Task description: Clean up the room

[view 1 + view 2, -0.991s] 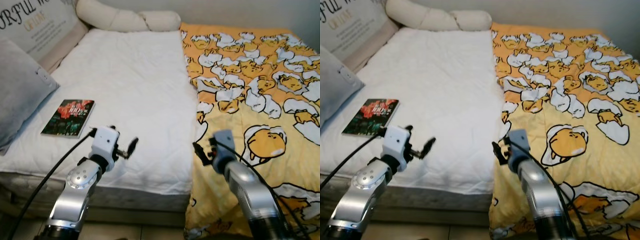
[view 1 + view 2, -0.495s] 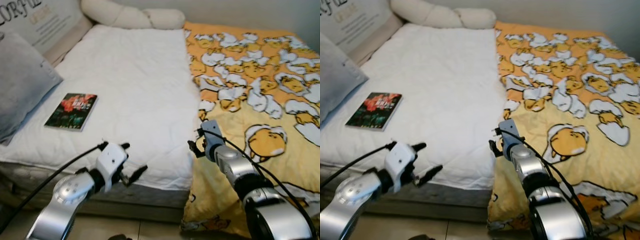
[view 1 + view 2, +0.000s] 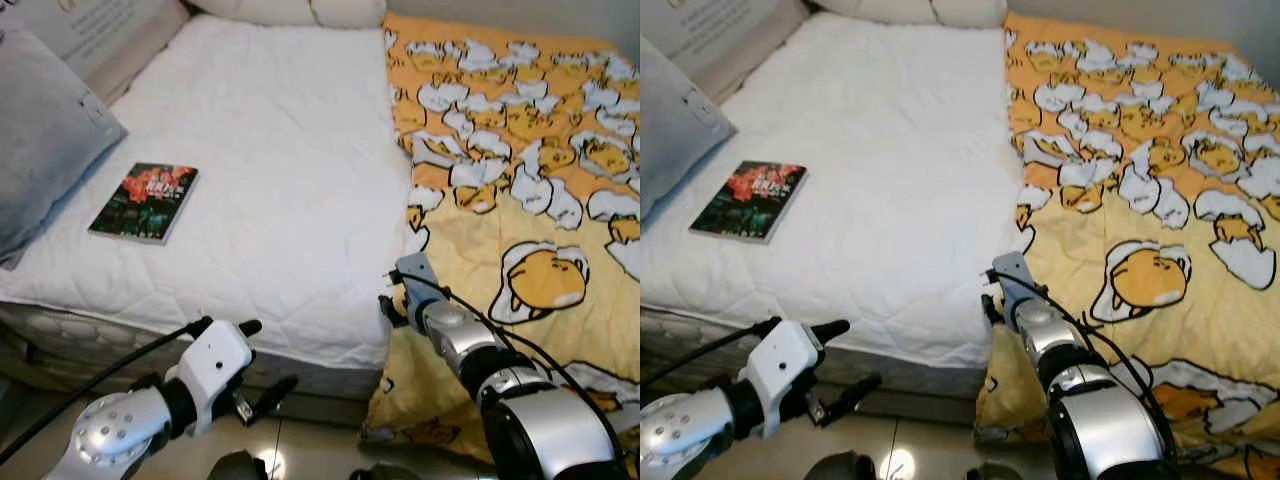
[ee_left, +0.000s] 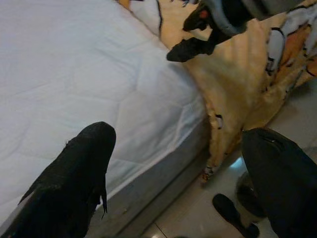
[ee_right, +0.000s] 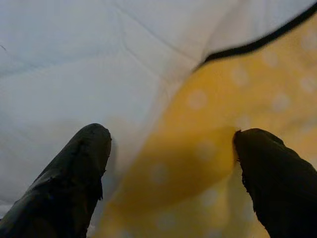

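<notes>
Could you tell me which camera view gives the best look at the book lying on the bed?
The left eye view shows the book best: its whole dark, red-flowered cover lies flat on the white mattress beside the grey pillow. The right eye view shows it equally whole, nearer the frame's edge.

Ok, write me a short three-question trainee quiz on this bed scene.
1. True or false: the book lies on the yellow blanket.
2. Which end effector is at the blanket's edge? A) left B) right
3. Fill in: the left end effector hovers above the mattress edge with its fingers ____.

Key:
1. False; it lies on the white mattress, near the grey pillow.
2. B; the right end effector, open, straddles the blanket's edge.
3. Open.
</notes>
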`<state>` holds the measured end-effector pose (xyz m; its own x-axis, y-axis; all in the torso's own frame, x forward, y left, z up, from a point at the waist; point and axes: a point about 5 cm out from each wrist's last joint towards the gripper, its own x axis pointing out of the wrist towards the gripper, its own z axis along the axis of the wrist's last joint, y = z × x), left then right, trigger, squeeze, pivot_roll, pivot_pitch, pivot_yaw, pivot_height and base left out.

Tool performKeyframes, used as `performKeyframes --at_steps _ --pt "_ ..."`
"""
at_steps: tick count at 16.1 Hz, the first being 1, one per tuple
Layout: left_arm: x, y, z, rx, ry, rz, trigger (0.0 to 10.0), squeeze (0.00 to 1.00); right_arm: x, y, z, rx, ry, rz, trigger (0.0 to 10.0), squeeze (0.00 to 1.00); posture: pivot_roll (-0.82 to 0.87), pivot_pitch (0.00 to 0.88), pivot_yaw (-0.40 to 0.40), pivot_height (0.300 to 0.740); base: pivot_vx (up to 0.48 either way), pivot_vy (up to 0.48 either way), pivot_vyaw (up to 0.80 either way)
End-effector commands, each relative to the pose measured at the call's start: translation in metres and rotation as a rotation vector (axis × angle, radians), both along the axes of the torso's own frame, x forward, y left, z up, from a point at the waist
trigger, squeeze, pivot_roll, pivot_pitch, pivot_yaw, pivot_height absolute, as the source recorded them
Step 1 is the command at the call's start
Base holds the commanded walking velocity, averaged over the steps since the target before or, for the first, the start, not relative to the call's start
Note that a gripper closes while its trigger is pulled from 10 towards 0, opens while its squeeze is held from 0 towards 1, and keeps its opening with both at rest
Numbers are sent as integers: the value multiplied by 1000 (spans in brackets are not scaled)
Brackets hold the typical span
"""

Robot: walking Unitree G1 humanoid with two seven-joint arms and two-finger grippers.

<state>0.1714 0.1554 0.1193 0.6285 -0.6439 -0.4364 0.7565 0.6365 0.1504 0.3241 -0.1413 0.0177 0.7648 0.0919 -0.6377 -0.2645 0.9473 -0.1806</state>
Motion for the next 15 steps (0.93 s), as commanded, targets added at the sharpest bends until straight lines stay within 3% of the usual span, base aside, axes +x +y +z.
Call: performKeyframes --at_steps 1,2,8,15 --pt "-4 -3 3 -3 6 -18 10000 333 -4 -4 -5 -15 16 -18 1333 0 107 153 -60 740 0 0 0" --pt "-6 -4 4 -1 14 -23 10000 337 -7 -6 -9 -2 27 -34 0 0 114 158 -59 740 0 0 0" --pt "-7 -5 6 5 31 -25 10000 329 -13 -15 -14 15 52 -76 0 0 101 145 -52 740 0 0 0" --pt "-1 -5 4 7 24 -20 10000 329 -11 -14 -12 50 53 -66 0 0 102 118 -57 740 0 0 0"
